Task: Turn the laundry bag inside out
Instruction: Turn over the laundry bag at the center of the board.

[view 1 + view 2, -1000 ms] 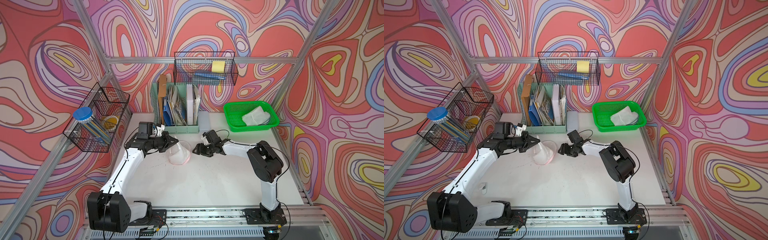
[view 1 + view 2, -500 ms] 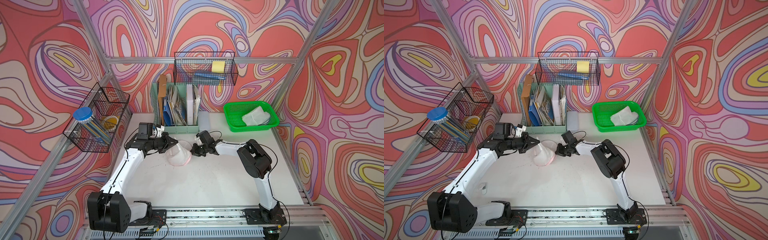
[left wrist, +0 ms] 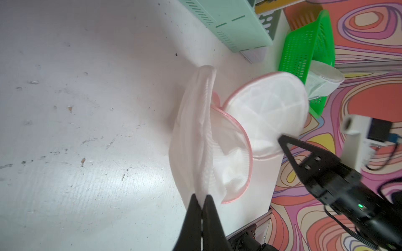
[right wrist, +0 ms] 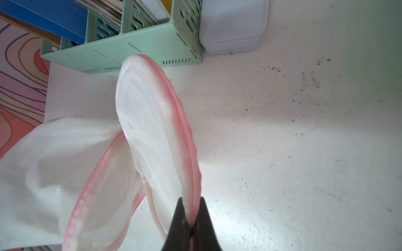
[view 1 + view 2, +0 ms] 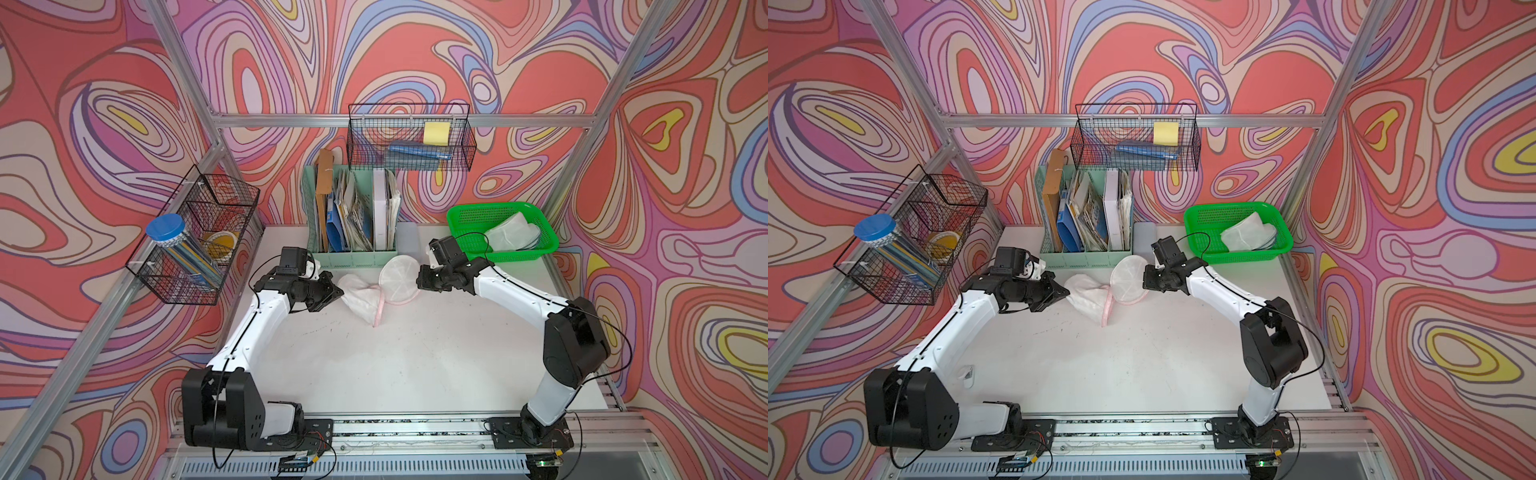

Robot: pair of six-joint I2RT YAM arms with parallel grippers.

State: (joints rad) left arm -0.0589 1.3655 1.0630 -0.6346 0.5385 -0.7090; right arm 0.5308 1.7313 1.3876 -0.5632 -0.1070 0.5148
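Holds the laundry bag [image 5: 365, 297] just in front of the mint file rack [image 5: 353, 255], with left gripper [image 3: 201, 198] jaws clamped on its white mesh wall and right gripper [image 4: 191, 203] jaws clamped on its pink-rimmed round panel, apparently to pull the mouth open for turning.

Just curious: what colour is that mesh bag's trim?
Pink; the trim shows best in the right wrist view.

Robot lab test cell for sure: aluminium frame [image 5: 291, 120], swirly printed walls [image 5: 83, 104], left arm [image 5: 257, 324] and right arm [image 5: 515, 297] at a white desk [image 5: 415, 365].
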